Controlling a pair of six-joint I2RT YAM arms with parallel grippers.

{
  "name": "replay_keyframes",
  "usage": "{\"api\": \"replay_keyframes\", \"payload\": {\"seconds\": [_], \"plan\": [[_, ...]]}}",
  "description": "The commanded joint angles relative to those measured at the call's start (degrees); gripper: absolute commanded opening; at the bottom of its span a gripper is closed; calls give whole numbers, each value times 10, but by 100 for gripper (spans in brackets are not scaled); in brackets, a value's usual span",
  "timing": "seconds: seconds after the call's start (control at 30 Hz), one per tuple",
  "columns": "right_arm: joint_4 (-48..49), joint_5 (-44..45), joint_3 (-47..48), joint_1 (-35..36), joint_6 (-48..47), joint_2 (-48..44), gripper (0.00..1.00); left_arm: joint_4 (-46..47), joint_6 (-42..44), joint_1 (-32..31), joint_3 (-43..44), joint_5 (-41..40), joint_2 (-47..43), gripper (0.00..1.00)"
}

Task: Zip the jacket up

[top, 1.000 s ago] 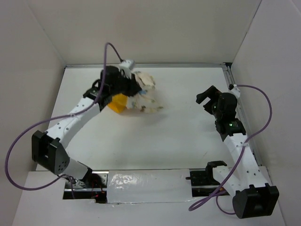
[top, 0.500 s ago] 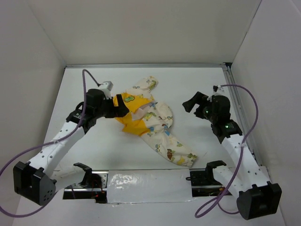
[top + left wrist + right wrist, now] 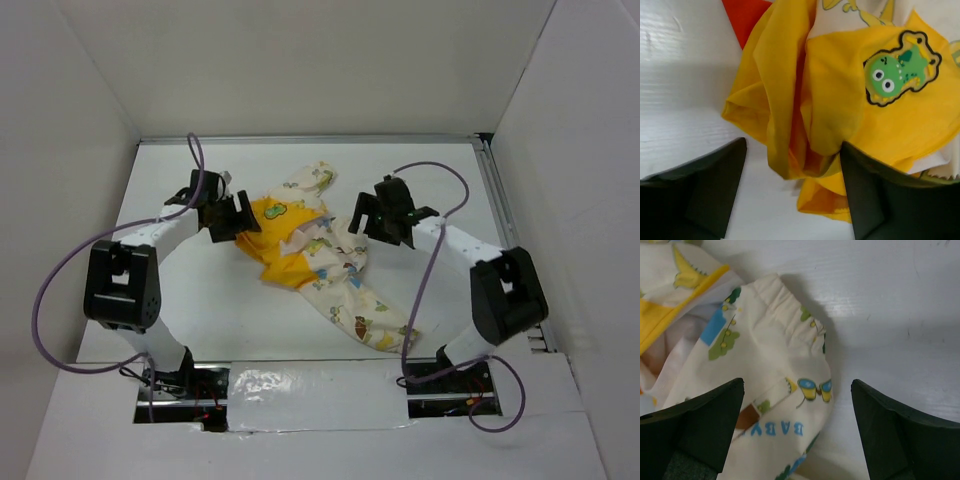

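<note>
The jacket [image 3: 335,262] lies spread on the white table, cream with cartoon prints, its yellow hood [image 3: 275,215] to the left and one sleeve [image 3: 378,322] trailing toward the near right. My left gripper [image 3: 238,217] is open at the hood's left edge. In the left wrist view a fold of yellow hood fabric [image 3: 790,145] hangs between the wide-open left gripper [image 3: 792,195], near a green monster patch [image 3: 895,75]. My right gripper [image 3: 368,218] is open at the jacket's right edge. In the right wrist view a cream cuff [image 3: 790,390] printed "BABY" lies between the open right gripper [image 3: 797,427]. No zipper shows.
White walls close in the table at the left, back and right. A metal rail [image 3: 490,170] runs along the right edge. A strip of silvery tape [image 3: 310,395] lies at the near edge between the arm bases.
The jacket, bunched and lifted in my left gripper a second ago, now lies spread on the table. The left gripper has drawn back to the hood's edge. The right gripper has moved left to the jacket.
</note>
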Motion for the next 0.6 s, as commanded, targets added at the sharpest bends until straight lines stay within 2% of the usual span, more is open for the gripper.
{"api": "replay_keyframes", "payload": {"seconds": [0.0, 0.03, 0.07, 0.1, 0.13, 0.2, 0.33, 0.37, 0.43, 0.47, 0.5, 0.53, 0.57], "plan": [[0, 58, 62, 14, 15, 61, 94, 23, 12, 2, 18, 64, 30, 86], [-7, 68, 84, 14, 23, 95, 92, 30, 15, 3, 16, 77, 32, 55], [-11, 71, 95, 15, 24, 112, 89, 34, 18, 7, 13, 88, 33, 32], [-23, 81, 108, 16, 50, 127, 88, 45, 17, 10, 11, 96, 28, 0], [-39, 112, 122, 18, 62, 147, 85, 51, 19, 12, 7, 99, 22, 0], [-32, 116, 124, 24, 73, 161, 78, 72, 19, 21, -7, 119, -7, 0], [-21, 58, 146, 33, 63, 190, 69, 86, 26, 35, -23, 154, -86, 0], [-21, 54, 146, 33, 63, 191, 63, 86, 27, 36, -23, 154, -86, 0], [-34, 50, 154, 34, 52, 201, 48, 78, 31, 36, -26, 153, -115, 0], [-38, 65, 151, 35, 49, 199, 25, 73, 37, 37, -27, 151, -127, 0], [-35, 70, 137, 36, 45, 178, 8, 68, 37, 37, -30, 145, -136, 0], [-32, 75, 128, 34, 44, 162, 0, 65, 37, 42, -35, 135, -163, 0], [-26, 87, 119, 34, 38, 116, 0, 66, 39, 45, -38, 137, -179, 0]]}}
